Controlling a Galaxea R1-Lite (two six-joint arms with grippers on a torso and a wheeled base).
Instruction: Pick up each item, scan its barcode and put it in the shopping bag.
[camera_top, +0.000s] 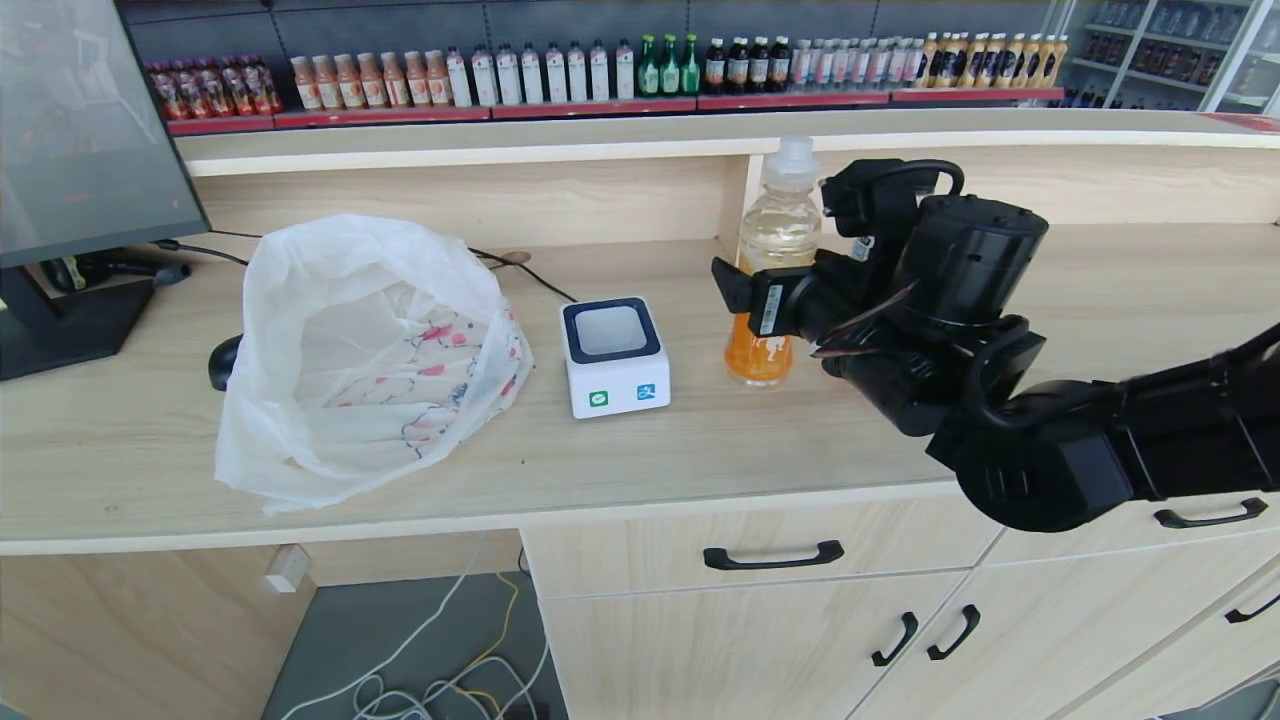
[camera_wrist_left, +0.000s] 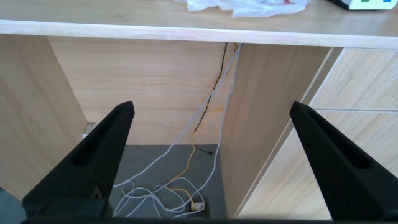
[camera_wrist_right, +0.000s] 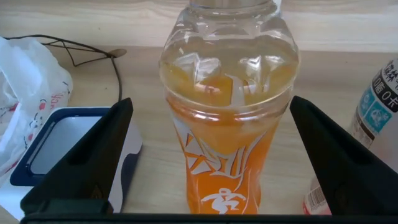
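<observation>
At a shop checkout counter (camera_top: 150, 430), the robot's right gripper (camera_wrist_right: 211, 102) hangs level with an orange drink bottle (camera_top: 775, 225), its fingers spread wide with the bottle standing upright between them; the frames do not settle whether either finger touches the plastic. The bottle, white-capped and holding orange liquid below a clear upper section, stands on the wooden counter just right of a small white payment scanner (camera_top: 613, 355) with a dark-rimmed glass top. To the left of the scanner sits the white shopping bag (camera_top: 300, 270), slumped open with its mouth towards the near edge and a red-and-blue pattern showing through its thin wall. A second bottle with a pale label (camera_wrist_right: 376, 93) stands on the counter beside the orange one. The left gripper (camera_wrist_left: 211, 106) is held low in front of the open bay under the counter, its fingers likewise wide apart and holding nothing, with loose white and yellow cables (camera_wrist_left: 168, 186) coiled on the floor beyond it. A dark monitor (camera_top: 80, 130) stands at the far left of the counter, rows of bottled drinks (camera_top: 600, 70) line the red shelf behind, and drawers with black handles (camera_top: 772, 556) run beneath the counter to the right.
</observation>
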